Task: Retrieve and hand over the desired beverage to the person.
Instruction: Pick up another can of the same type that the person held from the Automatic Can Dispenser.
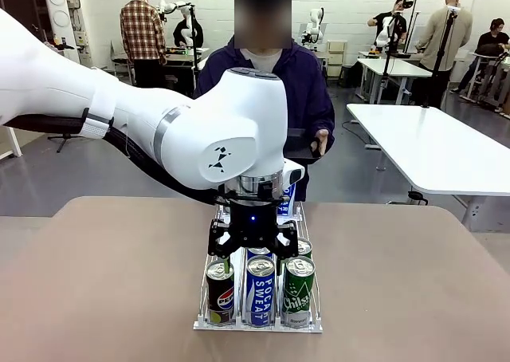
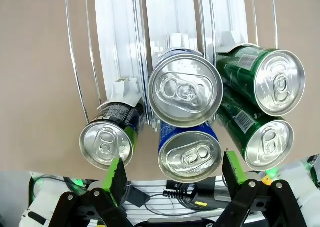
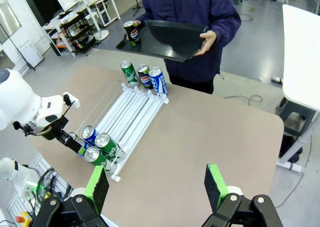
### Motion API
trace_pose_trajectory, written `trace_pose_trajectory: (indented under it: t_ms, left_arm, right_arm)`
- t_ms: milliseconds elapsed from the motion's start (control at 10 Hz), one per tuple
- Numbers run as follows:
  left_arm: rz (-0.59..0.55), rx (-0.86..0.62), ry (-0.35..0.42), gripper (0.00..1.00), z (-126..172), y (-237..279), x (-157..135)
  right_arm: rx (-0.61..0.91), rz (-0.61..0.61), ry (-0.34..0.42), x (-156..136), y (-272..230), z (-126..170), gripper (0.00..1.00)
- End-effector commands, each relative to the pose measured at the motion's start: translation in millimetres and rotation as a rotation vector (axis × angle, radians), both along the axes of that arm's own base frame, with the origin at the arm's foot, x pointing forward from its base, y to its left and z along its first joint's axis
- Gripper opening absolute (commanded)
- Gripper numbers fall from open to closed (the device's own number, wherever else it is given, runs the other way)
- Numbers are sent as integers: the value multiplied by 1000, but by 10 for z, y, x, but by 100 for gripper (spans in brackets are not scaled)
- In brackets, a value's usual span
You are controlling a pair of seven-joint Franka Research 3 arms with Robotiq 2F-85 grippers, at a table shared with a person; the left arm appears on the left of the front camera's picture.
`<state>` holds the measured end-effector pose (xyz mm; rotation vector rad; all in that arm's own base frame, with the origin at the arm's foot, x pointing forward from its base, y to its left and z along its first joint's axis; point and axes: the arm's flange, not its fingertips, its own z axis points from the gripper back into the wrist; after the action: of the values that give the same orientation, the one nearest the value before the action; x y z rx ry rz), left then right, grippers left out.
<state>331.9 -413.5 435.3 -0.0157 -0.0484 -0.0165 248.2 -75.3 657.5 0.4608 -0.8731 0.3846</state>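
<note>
The left pincer [image 2: 175, 173], green pads spread wide on a downward-pointing wrist, hangs just over the blue Pocari Sweat can [image 1: 260, 289], between the Pepsi can [image 1: 221, 292] and the green Chilsung can [image 1: 298, 290] in the clear wire-railed rack [image 1: 259, 327] on the tan bench [image 1: 414, 282], while the right pincer [image 3: 157, 182] gapes empty and the person [image 1: 307, 83] holds a black tray [image 3: 175, 37] carrying a second cola can [image 3: 131, 32].

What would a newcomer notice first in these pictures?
The big white left arm looms in the front view, its open pincer hanging over the cans at the near end of the rack. Across the table, the person holds a black tray with one can on it.
</note>
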Motion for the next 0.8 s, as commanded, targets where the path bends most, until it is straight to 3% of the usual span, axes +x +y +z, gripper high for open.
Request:
trace_pose_trajectory:
  t_ms: [0, 700]
  left_arm:
    - [33, -8, -29, 100, -12, -85, 21]
    - [8, -14, -45, 100, -57, -68, 108]
  right_arm:
    - [13, 18, -3, 15, 12, -8, 100]
    - [13, 18, -3, 15, 12, -8, 100]
